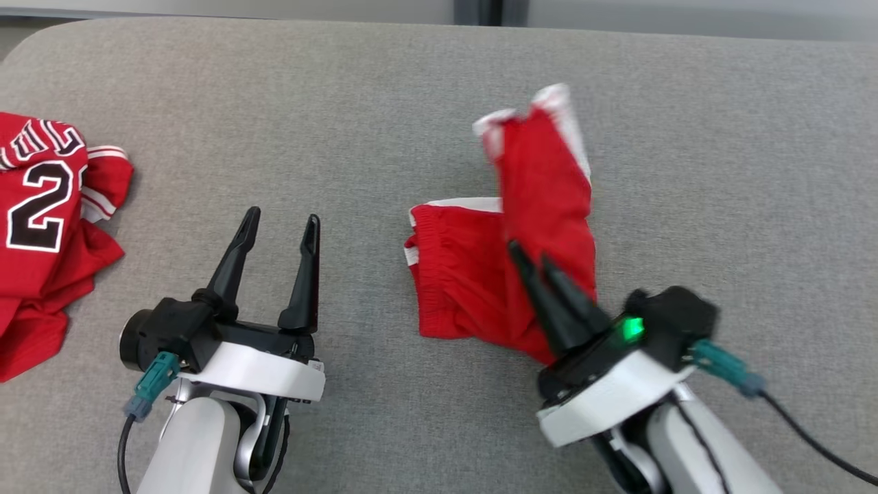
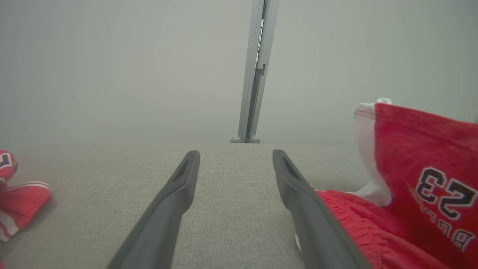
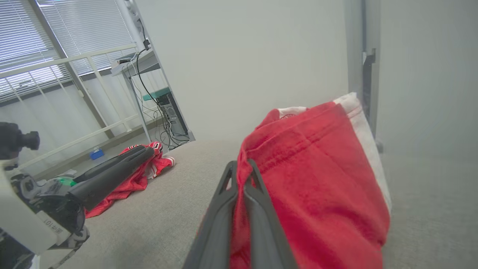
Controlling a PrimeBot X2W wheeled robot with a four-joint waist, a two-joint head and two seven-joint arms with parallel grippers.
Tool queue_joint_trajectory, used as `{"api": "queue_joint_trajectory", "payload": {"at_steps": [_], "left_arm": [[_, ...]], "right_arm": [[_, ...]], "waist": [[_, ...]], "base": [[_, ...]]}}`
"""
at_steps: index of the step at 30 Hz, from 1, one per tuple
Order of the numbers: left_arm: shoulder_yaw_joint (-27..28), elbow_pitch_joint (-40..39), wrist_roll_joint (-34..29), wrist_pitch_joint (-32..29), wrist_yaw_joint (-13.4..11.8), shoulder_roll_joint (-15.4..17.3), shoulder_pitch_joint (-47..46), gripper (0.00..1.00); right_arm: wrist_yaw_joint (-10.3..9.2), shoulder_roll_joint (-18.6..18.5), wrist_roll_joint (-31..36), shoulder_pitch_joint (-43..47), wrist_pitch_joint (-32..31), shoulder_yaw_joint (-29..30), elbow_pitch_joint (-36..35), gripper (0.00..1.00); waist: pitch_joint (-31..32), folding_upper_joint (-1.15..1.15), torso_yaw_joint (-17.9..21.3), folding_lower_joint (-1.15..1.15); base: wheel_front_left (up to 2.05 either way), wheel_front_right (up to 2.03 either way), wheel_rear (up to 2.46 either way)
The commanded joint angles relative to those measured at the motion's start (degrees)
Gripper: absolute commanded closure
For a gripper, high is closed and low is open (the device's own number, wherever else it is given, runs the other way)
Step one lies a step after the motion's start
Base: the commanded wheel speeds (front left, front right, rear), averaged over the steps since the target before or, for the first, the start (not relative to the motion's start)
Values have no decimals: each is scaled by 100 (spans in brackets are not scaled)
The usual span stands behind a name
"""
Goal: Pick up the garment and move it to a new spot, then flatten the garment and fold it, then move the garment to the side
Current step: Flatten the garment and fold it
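Observation:
The garment (image 1: 542, 199) is red cloth with white side panels and a gathered band, lying mid-table with one part pulled up off the surface. My right gripper (image 1: 528, 252) is shut on that raised part, and the right wrist view shows the cloth (image 3: 317, 179) draped over the closed fingers (image 3: 242, 164). To the left, my left gripper (image 1: 283, 214) hovers open over bare table, holding nothing. In the left wrist view the open fingers (image 2: 235, 153) point across the table, and the garment (image 2: 410, 149) stands to their right showing dark outlined numerals.
A second red jersey (image 1: 41, 226) with block numerals lies crumpled at the table's left edge, also visible as a red jersey (image 2: 18, 198) in the left wrist view. The grey fabric table (image 1: 411, 82) ends at a wall behind. The right arm's cable (image 1: 809, 439) trails right.

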State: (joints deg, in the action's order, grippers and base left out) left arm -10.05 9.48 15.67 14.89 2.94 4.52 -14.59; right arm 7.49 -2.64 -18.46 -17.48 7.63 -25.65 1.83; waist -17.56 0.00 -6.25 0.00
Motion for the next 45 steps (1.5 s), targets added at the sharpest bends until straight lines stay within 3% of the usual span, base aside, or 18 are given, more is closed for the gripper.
{"api": "queue_joint_trajectory", "payload": {"at_steps": [1,9,11,12,13,22,26,31,36,45], "left_arm": [[10,-5,21,21,8,2,-83,0],[-50,21,59,21,28,-53,-96,0],[-43,35,63,21,26,-59,-95,0],[-43,35,63,21,26,-59,-95,0],[-36,41,65,21,22,-59,-92,0],[5,62,-16,21,1,-50,-72,0],[48,75,-46,21,-33,-27,-22,0],[96,37,-80,21,-84,46,24,0],[164,-52,-105,17,-159,154,52,0],[178,-238,-186,-114,-313,326,269,0]], "right_arm": [[2,-49,-41,-76,-89,-154,174,100],[2,-50,-252,-419,-104,-934,1311,100],[2,-42,-267,-493,-70,-1081,1486,43],[2,-42,-267,-493,-70,-1081,1486,43],[2,-44,-286,-522,-44,-1140,1541,0],[2,-134,-80,-498,22,-1812,1547,0],[2,-234,-42,-347,188,-1688,1123,0],[2,-199,176,-49,388,-784,403,0],[2,-98,565,232,445,491,-269,0],[2,-40,1014,794,146,2273,-544,0]], "waist": [[-15,0,-63,0],[-83,0,-235,0],[-90,0,-246,0],[-90,0,-246,0],[-93,0,-246,0],[-22,0,-148,0],[44,0,-59,0],[151,0,71,0],[258,0,187,0],[568,0,261,0]], "base": [[0,0,0],[0,0,0],[0,0,0],[0,0,0],[0,0,0],[0,0,0],[0,0,0],[0,0,0],[0,0,0],[0,0,0]]}}
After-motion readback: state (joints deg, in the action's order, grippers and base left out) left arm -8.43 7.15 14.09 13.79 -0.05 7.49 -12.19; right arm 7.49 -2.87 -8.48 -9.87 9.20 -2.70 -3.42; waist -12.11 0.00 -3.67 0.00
